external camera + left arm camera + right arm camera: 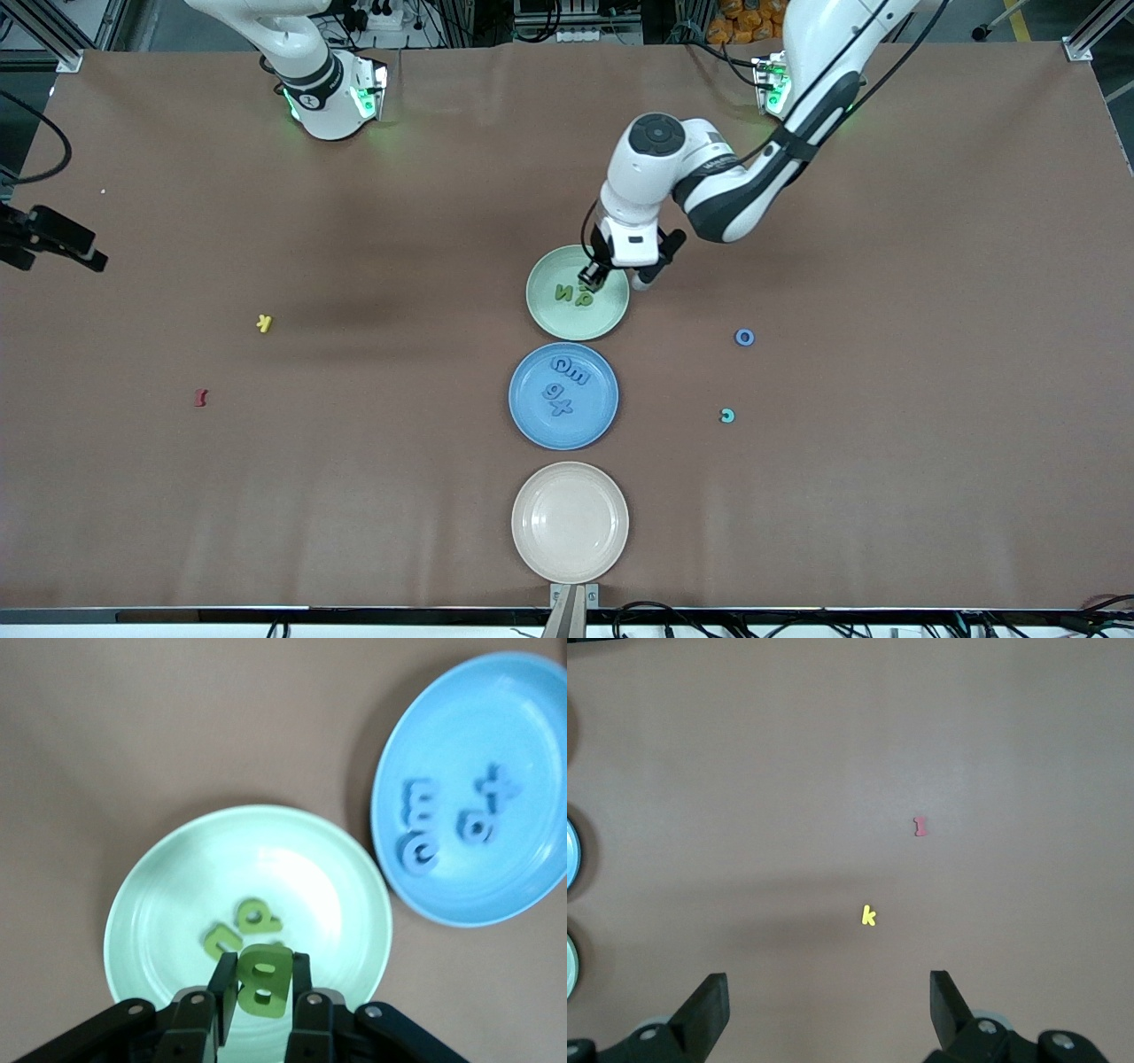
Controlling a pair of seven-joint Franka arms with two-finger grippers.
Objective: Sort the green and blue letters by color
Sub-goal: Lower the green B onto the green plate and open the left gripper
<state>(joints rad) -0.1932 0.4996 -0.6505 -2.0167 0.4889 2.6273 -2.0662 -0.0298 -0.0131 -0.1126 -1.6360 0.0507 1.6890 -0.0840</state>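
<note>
Three green letters (239,926) are lying in the green plate (578,330) as the left gripper (262,992), pinching a green B (264,981), is hovering above to add it; the right gripper (828,1001) is waiting, fingers spread.

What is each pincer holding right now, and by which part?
The left pincer holds a green letter B by its two side edges, over the green plate. The right pincer is open, holding nothing.

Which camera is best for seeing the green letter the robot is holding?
The left wrist view: the green B shows big and clear in the left gripper, above the green plate. The front view hides it under that gripper. The right wrist view misses it.
</note>
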